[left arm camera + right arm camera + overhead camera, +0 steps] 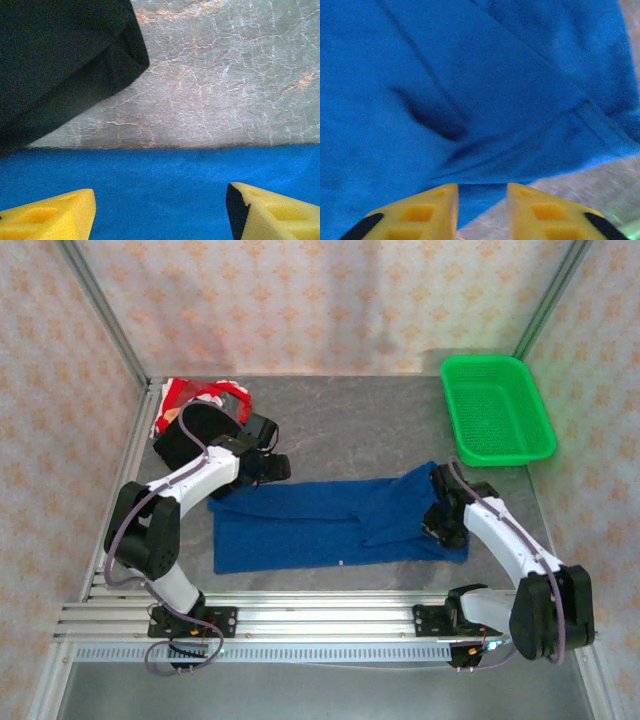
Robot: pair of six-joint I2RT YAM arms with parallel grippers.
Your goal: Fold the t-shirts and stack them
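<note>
- Currently the blue tee (330, 525) lies as a long band across the middle of the top view.
- Left gripper (160, 210): released, fingers wide over the band's upper left end.
- Right gripper (482, 212): fingers close together at the right-end hem; grasp cannot be confirmed.
- Pinch every layer at both ends; lift evenly.

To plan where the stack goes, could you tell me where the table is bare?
The widest bare patch is the back middle of the table, between the red-patterned t-shirt and the green basket, behind the blue t-shirt. A smaller one lies in front of the basket, beside the right arm. The back left corner is crowded with the black t-shirt and left arm.
</note>
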